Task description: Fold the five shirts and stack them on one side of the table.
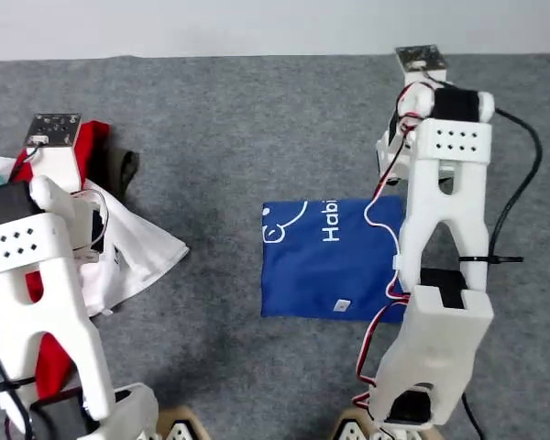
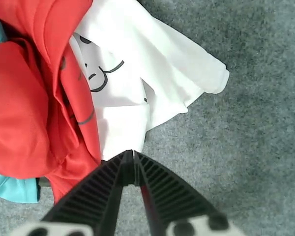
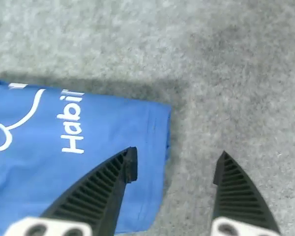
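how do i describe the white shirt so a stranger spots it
On the grey table, find the crumpled heap by the left arm. The white shirt spreads from it toward the blue shirt. Unlike the red shirt beside it, it is white with black line marks.

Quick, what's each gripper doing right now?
Left gripper: closed, nothing visibly held.
Right gripper: open, empty, over the blue shirt's edge.
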You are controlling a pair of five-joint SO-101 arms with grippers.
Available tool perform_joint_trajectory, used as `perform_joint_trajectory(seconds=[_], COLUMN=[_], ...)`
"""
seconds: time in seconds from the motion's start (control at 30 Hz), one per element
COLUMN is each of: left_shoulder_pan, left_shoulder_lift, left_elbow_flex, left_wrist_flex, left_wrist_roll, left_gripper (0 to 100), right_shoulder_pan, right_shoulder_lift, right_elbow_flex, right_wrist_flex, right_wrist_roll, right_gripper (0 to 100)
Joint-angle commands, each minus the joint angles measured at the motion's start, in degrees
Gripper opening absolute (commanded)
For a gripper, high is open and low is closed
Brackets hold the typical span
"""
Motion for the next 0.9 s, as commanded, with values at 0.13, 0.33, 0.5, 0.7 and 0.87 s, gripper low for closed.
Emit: perform_joint_trajectory(seconds=[0.13,0.33,0.5,0.7,0.87], left_shoulder_pan=[-0.44,-0.44,-0.26,-0.26,-0.26], left_shoulder_lift=[-2.37,-2.29,-1.85,-1.85,-1.93], left_elbow_flex=[-0.40,-0.22,-0.22,-0.22,-0.22], left_wrist_flex=[0.44,0.44,0.35,0.35,0.35], left_wrist_roll=[0.18,0.18,0.18,0.18,0.18], left_gripper=[0,0,0,0,0], right_shoulder_pan=[-1.45,-1.80,-3.30,-4.09,-3.74], right_shoulder_lift=[-3.12,-4.44,-4.35,-4.18,1.54], right_elbow_flex=[5.01,14.15,20.48,27.52,29.45], right_wrist_flex=[2.33,1.89,-2.51,-9.63,-12.00], right_wrist_roll=[-0.26,-0.79,-0.88,-2.90,-4.40], right_gripper=[13.8,29.4,29.5,29.5,29.5])
